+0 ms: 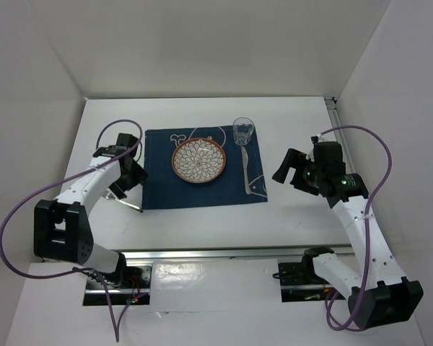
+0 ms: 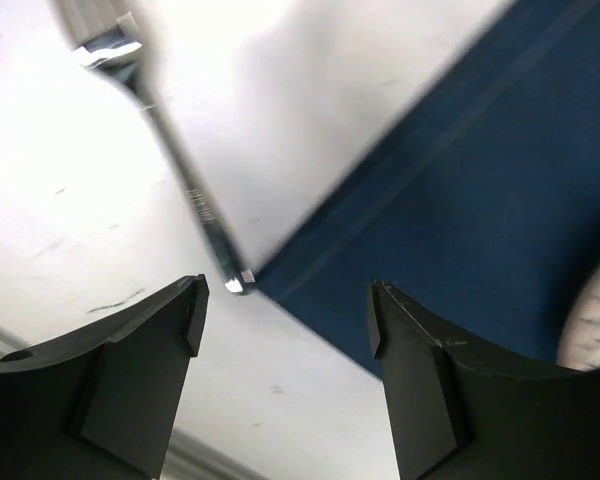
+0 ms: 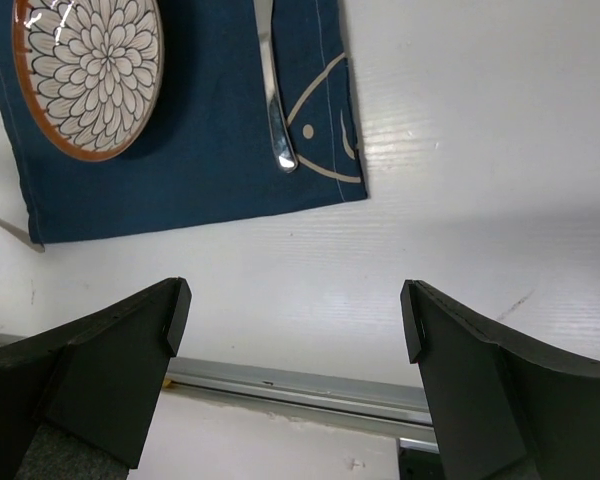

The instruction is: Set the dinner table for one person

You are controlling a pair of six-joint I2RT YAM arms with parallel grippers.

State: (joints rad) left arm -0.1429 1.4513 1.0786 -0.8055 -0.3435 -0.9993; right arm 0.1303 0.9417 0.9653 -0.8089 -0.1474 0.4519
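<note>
Step in hand, I judge: fork placement. Left gripper (image 2: pixel 285 300) stands wide, empty. The fork (image 2: pixel 180 170) lies on the dinner table (image 1: pixel 202 231), 8 o'clock of the placemat (image 1: pixel 162 189). Right gripper (image 3: pixel 295 300) is wide, empty. Next move: close left gripper.

Both arms were built of white links joined by blocky black housings. The left arm (image 1: pixel 86 189) and the right arm (image 1: pixel 364 231) each carried a slack purple cable, one (image 1: pixel 123 122) on the left and one (image 1: pixel 361 128) on the right. A small green light (image 1: pixel 344 183) glowed on the right arm's black wrist. The left tool (image 2: pixel 285 305) and the right tool (image 3: pixel 295 303) had matte black, wedge-shaped fingers with sharp, angular edges. Each base (image 1: pixel 115 277) was black.
</note>
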